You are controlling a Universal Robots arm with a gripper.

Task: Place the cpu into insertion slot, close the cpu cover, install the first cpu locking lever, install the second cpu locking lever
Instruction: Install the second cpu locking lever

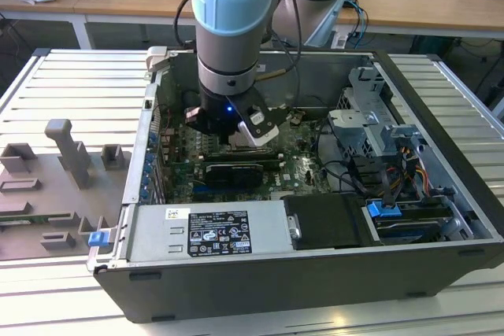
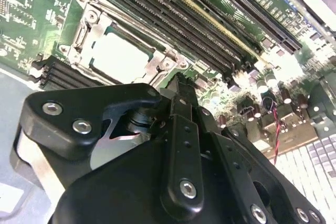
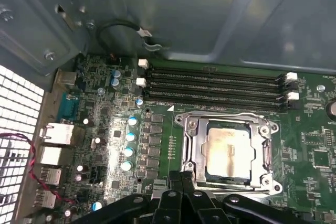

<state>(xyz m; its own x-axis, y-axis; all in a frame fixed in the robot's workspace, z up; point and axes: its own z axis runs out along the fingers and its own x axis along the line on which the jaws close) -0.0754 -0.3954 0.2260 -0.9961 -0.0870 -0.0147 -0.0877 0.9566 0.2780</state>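
The black two-fingered gripper (image 3: pixel 181 178) is hanging low inside the open dark-grey metal computer case (image 1: pixel 315 273), which is lying on the ribbed aluminium worktop (image 1: pixel 63 84). Its fingers (image 2: pixel 180 94) are pressed together with nothing between them, and the tips are sitting just beside the near edge of the square silver-rimmed insertion slot (image 3: pixel 229 149) on the green motherboard (image 3: pixel 310 156).

The small flat pale silver-beige cpu (image 3: pixel 227 148) is lying in that slot, directly ahead of the gripper tips. The thin square silver metal cpu cover (image 3: pixel 194 145) is lying flat over the chip, its frame running around the chip's edges, with the chip showing through the central window. In the second wrist view the same cpu (image 2: pixel 118 53) is showing just beyond the fingertip, framed by the cover (image 2: pixel 157 66).

Further out from the gripper, past the socket, the long black memory slots (image 3: pixel 215 85) are running in parallel rows. In the exterior view the grey and light-blue robot arm (image 1: pixel 232 13) is reaching straight down into the case, with the gripper (image 1: pixel 236 135) above the board.
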